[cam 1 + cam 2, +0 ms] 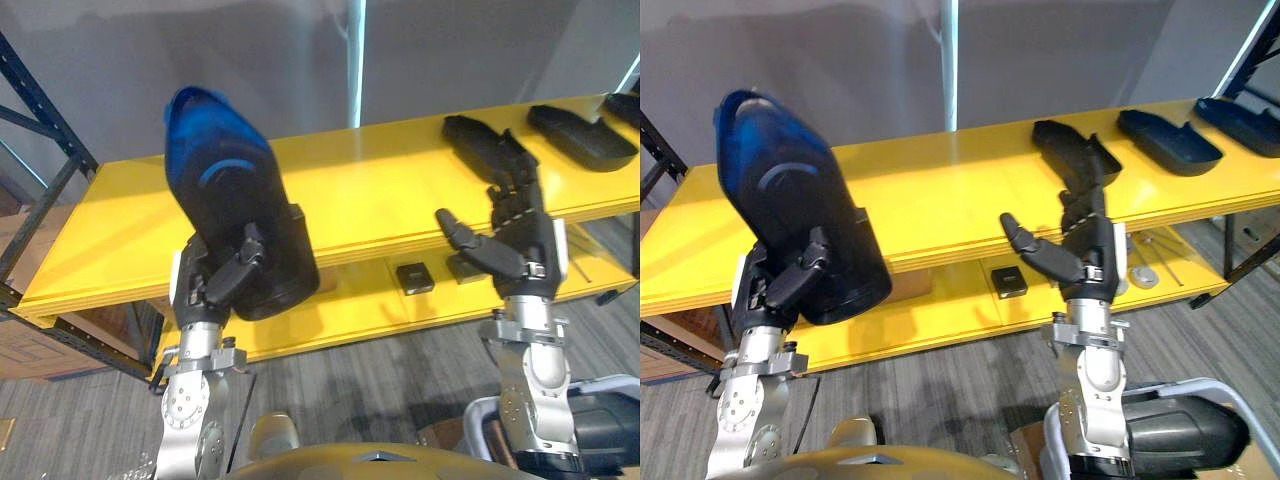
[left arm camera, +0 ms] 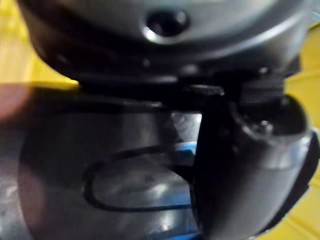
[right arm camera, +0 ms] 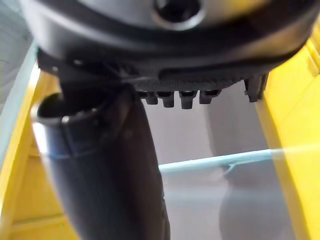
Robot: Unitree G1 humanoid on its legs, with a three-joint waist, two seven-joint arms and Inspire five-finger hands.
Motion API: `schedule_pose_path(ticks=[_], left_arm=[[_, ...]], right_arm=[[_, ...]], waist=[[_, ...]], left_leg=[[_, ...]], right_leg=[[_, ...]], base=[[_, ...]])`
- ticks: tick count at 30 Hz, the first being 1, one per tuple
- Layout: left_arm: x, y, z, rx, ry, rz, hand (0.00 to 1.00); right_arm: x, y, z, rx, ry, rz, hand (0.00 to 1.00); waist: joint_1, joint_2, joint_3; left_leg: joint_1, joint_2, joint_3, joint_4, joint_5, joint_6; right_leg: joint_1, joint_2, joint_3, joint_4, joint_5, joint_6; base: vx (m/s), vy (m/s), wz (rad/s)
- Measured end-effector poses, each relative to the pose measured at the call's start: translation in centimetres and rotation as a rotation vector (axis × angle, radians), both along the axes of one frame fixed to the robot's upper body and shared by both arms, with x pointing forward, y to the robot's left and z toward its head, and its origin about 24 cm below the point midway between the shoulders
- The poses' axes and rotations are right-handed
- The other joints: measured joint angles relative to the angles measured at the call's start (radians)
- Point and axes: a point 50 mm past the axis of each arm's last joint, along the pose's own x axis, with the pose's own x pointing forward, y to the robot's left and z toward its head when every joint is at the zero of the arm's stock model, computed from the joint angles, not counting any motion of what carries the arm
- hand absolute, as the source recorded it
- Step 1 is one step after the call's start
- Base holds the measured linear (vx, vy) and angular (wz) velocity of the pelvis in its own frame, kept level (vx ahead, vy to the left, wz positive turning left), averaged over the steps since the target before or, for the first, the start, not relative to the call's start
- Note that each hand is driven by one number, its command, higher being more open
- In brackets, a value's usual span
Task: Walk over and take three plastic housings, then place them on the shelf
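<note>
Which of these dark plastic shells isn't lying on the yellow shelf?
The blue-tipped housing, gripped and held aloft in the left hand. The other three housings lie on the shelf.

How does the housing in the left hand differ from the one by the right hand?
The held housing is gripped by the left hand, tilted up over the yellow shelf; the shelf housing lies flat on it by the open right hand. The held housing has a blue top end and looks bulkier; the shelf housing is all black. Both are dark plastic.
</note>
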Motion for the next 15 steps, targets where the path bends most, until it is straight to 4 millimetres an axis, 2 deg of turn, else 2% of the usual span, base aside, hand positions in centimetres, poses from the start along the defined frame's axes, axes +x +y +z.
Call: schedule_pose_path(ticks=[1,2,3,7,9,11,15], left_arm=[[0.2,0.2,0.2,0.021,-0.008,-0.009,0.0],[0.5,0.5,0.6,0.055,-0.015,-0.024,0.0],[0.7,0.7,0.5,0.071,0.0,-0.04,0.0],[1.4,0.4,0.6,0.095,0.031,-0.105,0.0],[2.1,-0.1,1.0,0.1,0.026,-0.128,0.0],[3.5,-1.1,2.0,0.106,0.007,-0.177,0.0],[6.1,-3.0,4.4,0.132,-0.046,-0.252,0.0]], right_arm=[[0.1,0.5,-0.2,0.008,0.009,0.015,1.0],[0.2,1.2,-0.4,0.029,0.009,0.036,1.0],[0.4,2.0,-0.5,0.052,0.008,0.062,1.0],[0.3,3.0,-0.3,0.102,-0.011,0.105,1.0],[0.3,3.3,-0.4,0.143,-0.004,0.146,1.0],[0.2,3.6,-0.9,0.195,0.023,0.181,1.0],[0.1,4.4,-1.8,0.205,0.094,0.229,1.0]], waist=[[-0.002,-0.029,0.003],[-0.006,-0.069,0.01],[-0.006,-0.09,0.008],[-0.028,-0.088,0.005],[-0.034,-0.091,0.002],[-0.047,-0.09,0.001],[-0.072,-0.068,-0.012]], left_leg=[[0.018,-0.027,0.017,-0.03,-0.002,0.004],[0.042,-0.059,0.044,-0.064,-0.001,0.016],[0.068,-0.077,0.075,-0.09,-0.002,0.025],[0.126,-0.093,0.129,-0.157,-0.002,0.039],[0.136,-0.094,0.148,-0.184,0.008,0.039],[0.153,-0.096,0.171,-0.221,0.03,0.04],[0.213,-0.092,0.231,-0.315,0.074,0.031]], right_leg=[[-0.01,-0.027,0.021,-0.001,0.004,-0.001],[-0.014,-0.061,0.042,-0.005,0.007,0.001],[-0.022,-0.082,0.063,-0.004,0.027,0.011],[-0.034,-0.092,0.084,-0.004,0.098,0.018],[-0.043,-0.093,0.085,-0.005,0.102,0.017],[-0.052,-0.092,0.086,-0.009,0.104,0.019],[-0.057,-0.079,0.111,-0.028,0.11,0.03]], base=[[0.17,0.292,-0.23],[0.12,0.212,-0.45],[0.13,0.23,-0.42],[0.05,0.141,-0.37],[0.0,0.051,-0.27],[-0.01,0.001,-0.26],[-0.04,-0.016,-0.37]])
